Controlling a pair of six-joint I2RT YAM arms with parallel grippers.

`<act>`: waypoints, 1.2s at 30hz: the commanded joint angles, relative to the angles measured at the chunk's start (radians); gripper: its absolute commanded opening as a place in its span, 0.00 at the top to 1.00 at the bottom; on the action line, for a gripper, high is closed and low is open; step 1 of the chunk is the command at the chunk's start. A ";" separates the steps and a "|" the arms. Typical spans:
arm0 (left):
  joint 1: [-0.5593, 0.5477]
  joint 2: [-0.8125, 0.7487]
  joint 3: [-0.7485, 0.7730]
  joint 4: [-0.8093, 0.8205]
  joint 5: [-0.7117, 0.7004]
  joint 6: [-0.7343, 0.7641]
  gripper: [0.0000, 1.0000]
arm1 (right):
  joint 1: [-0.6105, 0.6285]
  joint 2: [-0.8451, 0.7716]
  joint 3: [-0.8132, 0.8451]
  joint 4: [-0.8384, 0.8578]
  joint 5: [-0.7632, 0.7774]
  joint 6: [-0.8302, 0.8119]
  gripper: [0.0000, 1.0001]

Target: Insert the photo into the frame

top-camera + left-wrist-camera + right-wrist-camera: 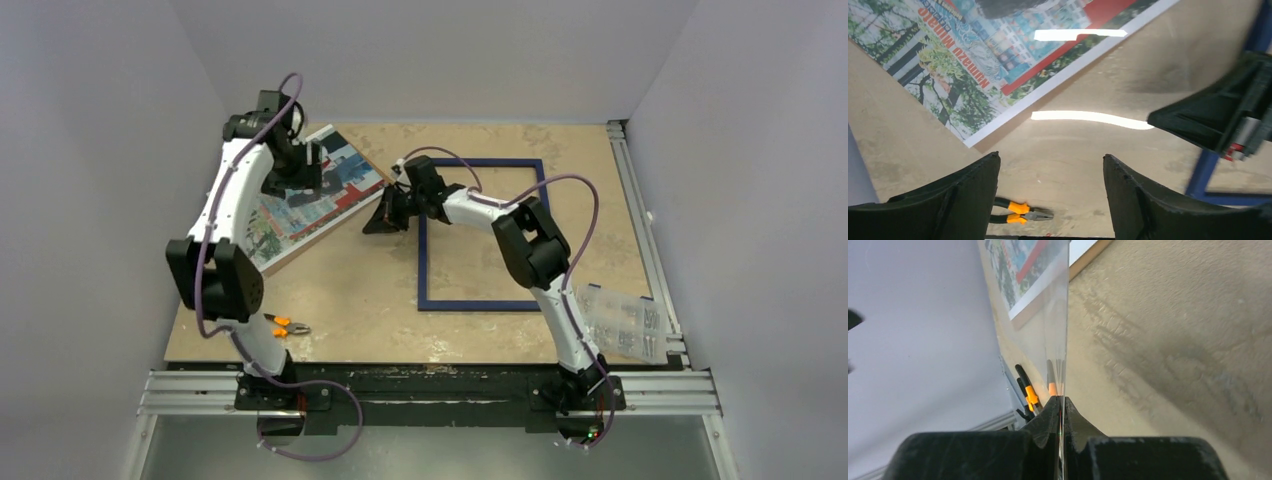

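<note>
Photo (305, 210) is lying outside the frame (422, 270); left end effector (1051, 157) is hovering released, right end effector (1060, 405) is clamping the pane (1048, 315), which probably needs parking before photo pickup

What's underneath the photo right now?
A brown backing board, showing only as a thin edge past the photo. The rest, and anything between them, is covered.
</note>
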 commanded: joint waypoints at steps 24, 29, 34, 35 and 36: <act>-0.086 -0.785 -0.614 0.580 0.617 -0.481 0.11 | -0.133 -0.913 -0.614 -0.207 0.344 -0.180 1.00; -0.161 -0.808 -0.701 0.578 0.566 -0.475 0.11 | -0.190 -1.043 -0.702 -0.280 0.367 -0.209 1.00; -0.212 -0.808 -0.758 0.537 0.519 -0.438 0.11 | -0.233 -1.068 -0.652 -0.438 0.378 -0.364 1.00; -0.217 -0.808 -0.768 0.535 0.513 -0.431 0.11 | -0.237 -1.061 -0.630 -0.469 0.378 -0.402 1.00; -0.222 -0.808 -0.777 0.530 0.512 -0.424 0.11 | -0.240 -1.052 -0.598 -0.502 0.378 -0.440 1.00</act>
